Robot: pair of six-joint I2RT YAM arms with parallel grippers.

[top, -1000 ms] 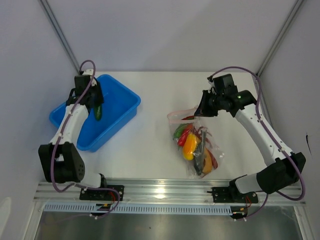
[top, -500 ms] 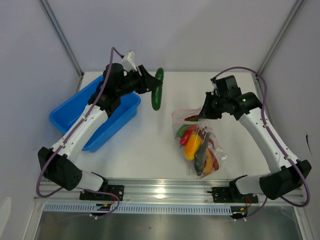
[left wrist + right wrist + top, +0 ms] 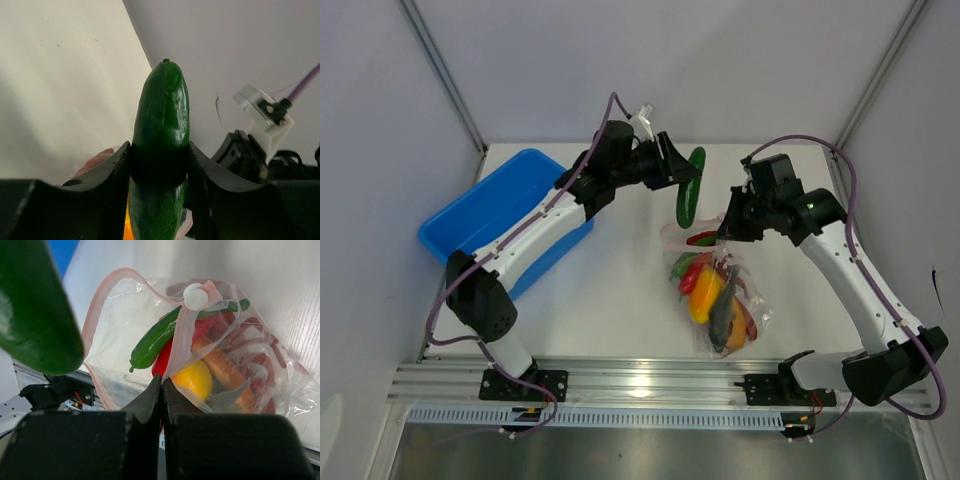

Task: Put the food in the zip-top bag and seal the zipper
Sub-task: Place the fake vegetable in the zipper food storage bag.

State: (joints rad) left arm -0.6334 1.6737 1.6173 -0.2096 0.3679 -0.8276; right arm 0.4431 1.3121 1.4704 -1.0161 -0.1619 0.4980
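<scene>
– Trouble from here, working from biggest to smallest?
– Starting at the table (image 3: 610, 300): posing no threat. Skipping the blue bin (image 3: 480, 215), sitting far left, well apart from the work. Moving to the zip-top bag (image 3: 117, 320), lying right of centre, already carrying most of the food (image 3: 197, 380), pinched at one lip by the fully closed right gripper (image 3: 161, 385) and being held open. Risking a slip off that thin film and a collapsing mouth. Then the cucumber (image 3: 161, 115), clamped around its middle by the left gripper (image 3: 688, 180), hanging near the mouth. Risking snagging its tip on the zipper (image 3: 89, 315), folding the lip under, or dropping beside the bag.
– And room for moving?
– Enjoying bare table left of the bag for the approach. Running tight only between the two grippers, possibly close to brushing, though hard judging from overhead. Working close to the far table edge too.
</scene>
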